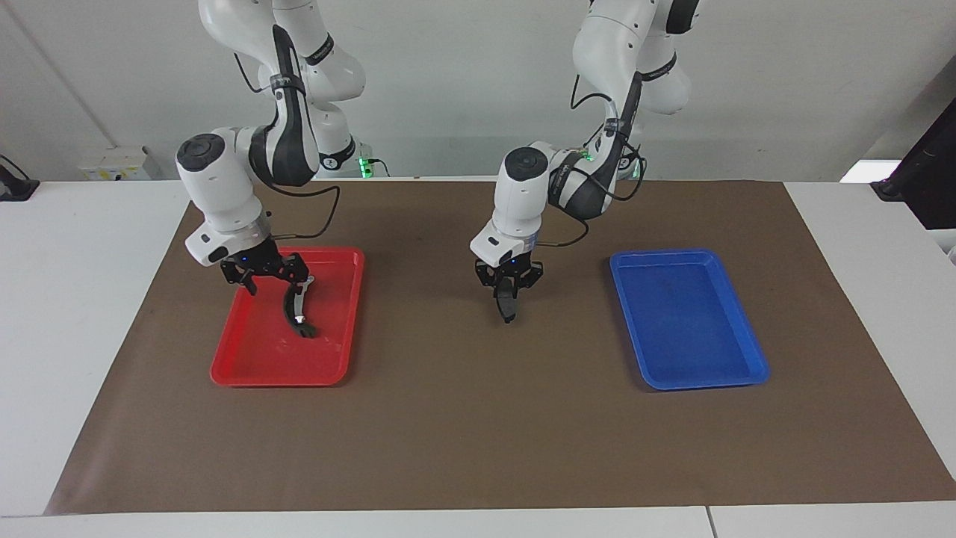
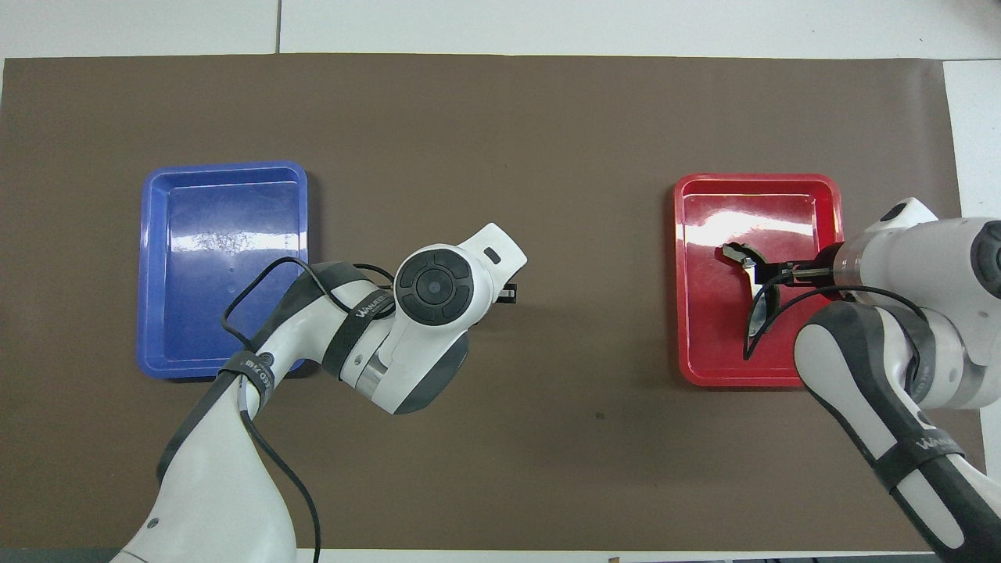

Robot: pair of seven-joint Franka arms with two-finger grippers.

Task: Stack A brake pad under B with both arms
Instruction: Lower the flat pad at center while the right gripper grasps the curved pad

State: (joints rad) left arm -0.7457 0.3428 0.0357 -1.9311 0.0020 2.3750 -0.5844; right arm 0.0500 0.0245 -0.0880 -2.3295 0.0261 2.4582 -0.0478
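The A brake pad point(image 1: 508, 308), short and dark grey, hangs on end from my left gripper point(image 1: 508, 293), which is shut on it just above the brown mat point(image 1: 478, 433) at the table's middle. In the overhead view the left wrist hides the pad. B point(image 1: 297, 306), the black crescent with silvery ends, lies in the red tray point(image 1: 261, 351) toward the right arm's end. My right gripper point(image 1: 278, 284) is open low over B's middle, holding nothing. From overhead, B point(image 2: 737, 255) is partly covered by the right hand above the red tray point(image 2: 782, 203).
A blue tray point(image 1: 687, 321) with nothing in it sits on the mat toward the left arm's end, seen from overhead as the blue tray point(image 2: 223, 270). White table surface borders the mat on all sides.
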